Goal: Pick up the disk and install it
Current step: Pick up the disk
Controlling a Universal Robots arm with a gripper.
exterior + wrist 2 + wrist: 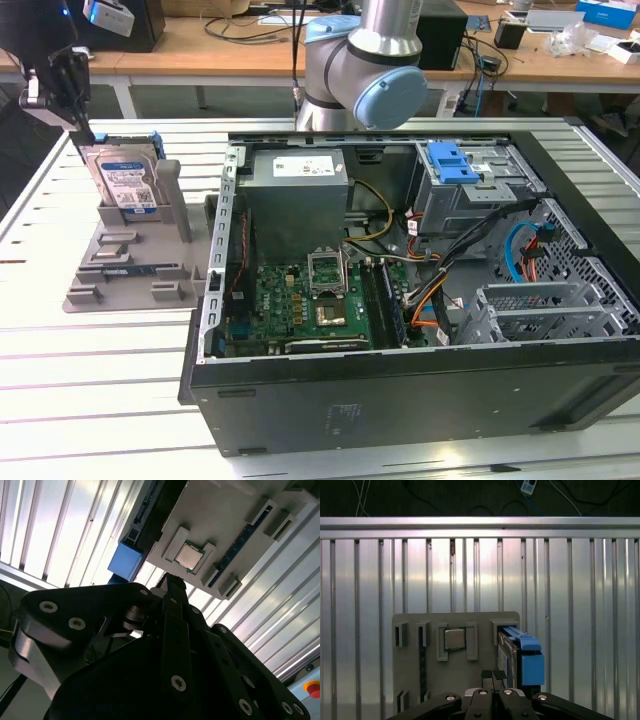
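Observation:
The disk (126,176) is a silver drive with a white-and-blue label and blue rails. It stands on edge in a slot of the grey holder stand (130,272) at the exterior view's left. My black gripper (84,126) hangs just over the disk's upper far corner, fingers shut and holding nothing. In the first wrist view the shut gripper (493,676) points at the stand (420,680), and the disk (509,652) with its blue rail (529,655) sits just beside it. In the second wrist view the gripper (173,586) sits close to the disk's blue rail (125,560).
An open computer case (400,400) fills the exterior view's right, with a grey drive cage and its blue latch (454,160), a power supply (296,190) and a motherboard (300,305). A processor chip (454,639) lies on the stand. The table (60,360) is slatted aluminium.

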